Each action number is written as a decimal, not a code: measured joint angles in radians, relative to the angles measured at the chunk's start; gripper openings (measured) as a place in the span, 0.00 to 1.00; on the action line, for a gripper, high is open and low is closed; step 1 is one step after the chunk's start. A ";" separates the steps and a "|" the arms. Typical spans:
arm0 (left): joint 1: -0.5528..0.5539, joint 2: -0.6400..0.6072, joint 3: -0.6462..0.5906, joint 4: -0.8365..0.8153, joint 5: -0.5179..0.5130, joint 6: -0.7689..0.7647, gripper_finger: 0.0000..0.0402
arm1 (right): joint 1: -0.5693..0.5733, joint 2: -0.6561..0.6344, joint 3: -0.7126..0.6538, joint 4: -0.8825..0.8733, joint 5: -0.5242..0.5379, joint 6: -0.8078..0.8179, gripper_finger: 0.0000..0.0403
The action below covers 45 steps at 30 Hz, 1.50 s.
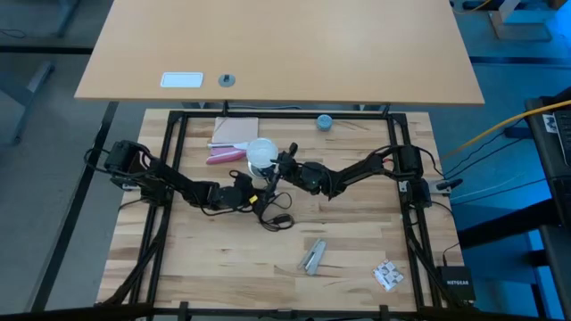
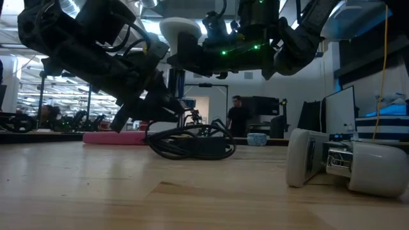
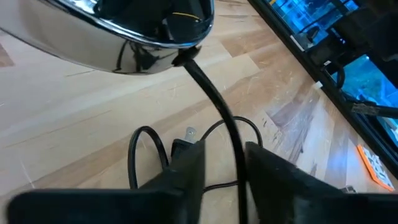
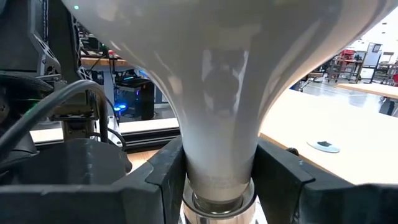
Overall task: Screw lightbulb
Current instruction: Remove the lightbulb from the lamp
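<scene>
The right claw (image 4: 217, 186) clamps the lightbulb (image 4: 217, 93) at its neck, above mid-counter (image 1: 357, 267). The left claw (image 3: 221, 171) straddles the socket's (image 3: 112, 31) cord (image 3: 211, 99); grip cannot be confirmed. Step in hand: mating bulb and socket. Next, likely align threads and rotate.

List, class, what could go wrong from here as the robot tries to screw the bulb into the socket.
1. The right gripper pinches only the bulb at its narrow neck; the smooth glass could slip or tilt.
2. The socket sits on the bulb's base, its black cord trailing down between the left gripper fingers, so it may swing or twist.
3. Loose cord coils below could snag either arm.
</scene>
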<state>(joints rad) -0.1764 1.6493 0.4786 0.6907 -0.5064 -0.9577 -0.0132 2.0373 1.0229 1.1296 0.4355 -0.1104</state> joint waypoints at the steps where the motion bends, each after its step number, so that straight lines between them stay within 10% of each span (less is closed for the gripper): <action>1: 0.000 0.000 0.000 0.000 0.000 0.000 0.23 | 0.000 0.000 0.000 0.000 0.000 0.000 0.40; 7: 0.000 0.000 0.000 0.001 0.020 0.039 0.02 | 0.000 0.000 0.000 -0.018 0.000 0.000 0.40; 27: -0.004 -0.007 0.000 -0.213 0.286 0.001 0.00 | 0.000 0.000 -0.005 -0.341 -0.308 0.040 0.40; 45: -0.086 -0.203 0.000 -0.668 0.260 0.032 0.00 | -0.002 -0.005 -0.002 -0.428 -0.554 0.024 0.40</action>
<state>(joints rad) -0.2626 1.4467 0.4789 0.0231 -0.2460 -0.9259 -0.0154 2.0327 1.0210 0.7011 -0.1184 -0.0862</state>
